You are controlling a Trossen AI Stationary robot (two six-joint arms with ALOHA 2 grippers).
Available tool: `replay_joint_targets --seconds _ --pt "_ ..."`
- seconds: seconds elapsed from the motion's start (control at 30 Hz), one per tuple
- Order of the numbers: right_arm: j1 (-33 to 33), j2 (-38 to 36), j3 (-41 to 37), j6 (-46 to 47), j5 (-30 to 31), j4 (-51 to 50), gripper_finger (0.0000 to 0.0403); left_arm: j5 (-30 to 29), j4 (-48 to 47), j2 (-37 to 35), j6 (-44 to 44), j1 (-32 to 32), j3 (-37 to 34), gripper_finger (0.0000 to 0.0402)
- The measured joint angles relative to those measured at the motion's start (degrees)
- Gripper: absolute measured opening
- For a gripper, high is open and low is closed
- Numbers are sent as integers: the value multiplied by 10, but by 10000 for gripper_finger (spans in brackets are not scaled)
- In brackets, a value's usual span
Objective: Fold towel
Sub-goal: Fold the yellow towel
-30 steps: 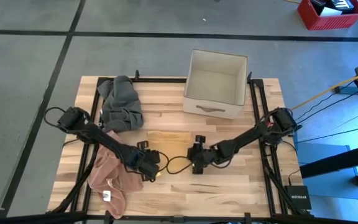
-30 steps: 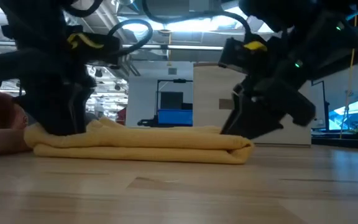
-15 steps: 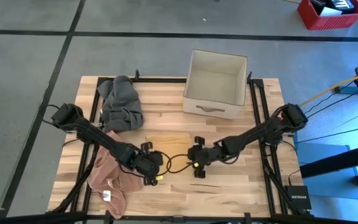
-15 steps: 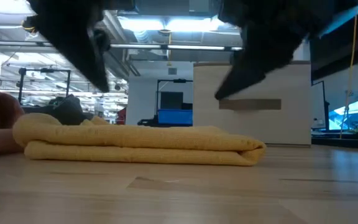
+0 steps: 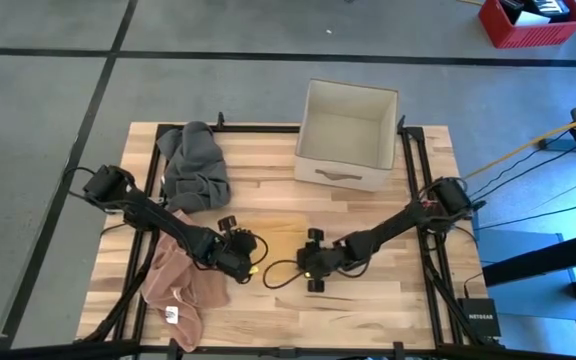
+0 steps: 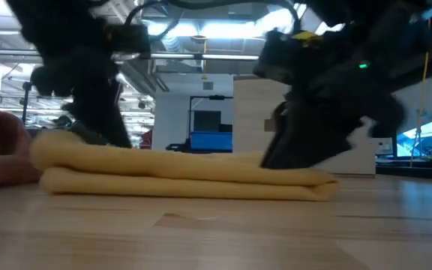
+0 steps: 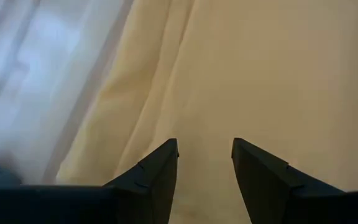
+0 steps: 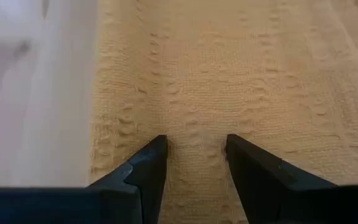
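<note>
A: Two sets of jaws, both low over one yellow towel. Left jaws first?

B: Released. Fingers parted, tips just above the cloth, nothing pinched between them. Towel spread ahead of the tips, creased in long soft folds toward one side.

A: Right jaws?

B: Released as well. Fingers apart, resting on the ribbed weave, near one edge of it, bare wood just past that edge.

A: Towel's place, then?

B: Flat on the worktop, stretched between the two sets of jaws, one end under each. From table height, lying in two layers, rounded at both ends, with only the right dark head pressing down onto the top layer.

A: Arms?

B: Left arm reaching in from the outer side of the left jaws, right arm from the outer side of the right jaws, the two heads facing each other across the towel.

A: Anything else near the jaws?

B: Pink cloth bunched just beside the left jaws, on the side away from the towel, partly under that arm. Grey cloth heaped beyond the left jaws, apart from the towel. White box beyond the right jaws, well apart, open at the top, with a handle on its near wall.
</note>
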Motion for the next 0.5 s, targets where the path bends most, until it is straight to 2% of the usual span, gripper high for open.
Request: replay_joint_targets --seconds 0.3,0.5 --pt "55 -83 -2 58 -12 -292 172 0 30 0 -18 2 -18 148" --pt "102 -139 -3 191 -116 -481 172 -1 58 0 2 2 -17 148"
